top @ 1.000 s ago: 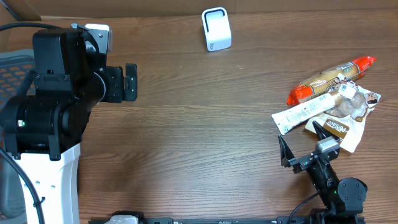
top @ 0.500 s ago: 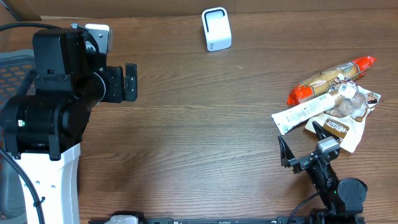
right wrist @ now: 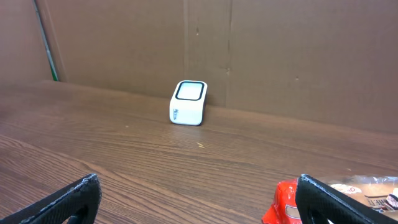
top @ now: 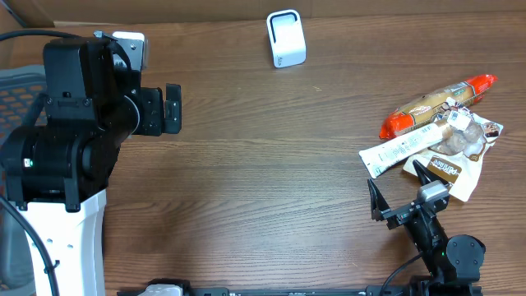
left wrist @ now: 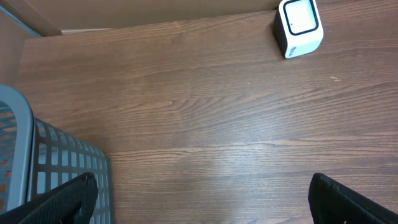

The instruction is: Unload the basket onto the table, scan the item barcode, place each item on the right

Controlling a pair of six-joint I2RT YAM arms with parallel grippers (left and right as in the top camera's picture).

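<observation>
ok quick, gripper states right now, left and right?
Left gripper: open, holding nothing.
Right gripper: open, holding nothing.

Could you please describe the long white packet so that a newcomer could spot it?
Look at the table's right side, where packets lie piled. The white packet is the leftmost piece: a squeeze tube, unlike the orange-ended roll and brown pouch.
</observation>
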